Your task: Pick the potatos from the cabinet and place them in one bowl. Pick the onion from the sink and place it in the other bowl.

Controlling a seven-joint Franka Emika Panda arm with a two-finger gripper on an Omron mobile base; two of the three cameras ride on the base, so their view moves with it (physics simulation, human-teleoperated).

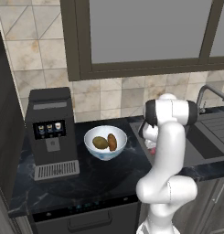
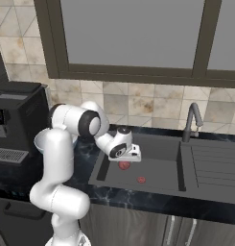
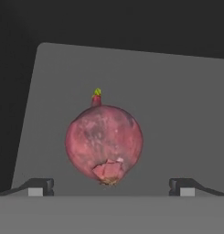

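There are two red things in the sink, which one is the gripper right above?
The onion, the larger reddish-pink one at the basin's left end, directly beneath the open gripper. The smaller, brighter red bit lies apart, further right in the sink.

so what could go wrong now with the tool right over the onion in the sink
1. The onion is round and sits between the tool's wide-open fingertips; an off-centre close could squeeze it out and send it rolling across the sink floor.
2. The tool hangs low in the basin beside the left wall, so a sideways correction might knock that wall.
3. A smaller red bit lies nearby; a rolling onion could end up against it.
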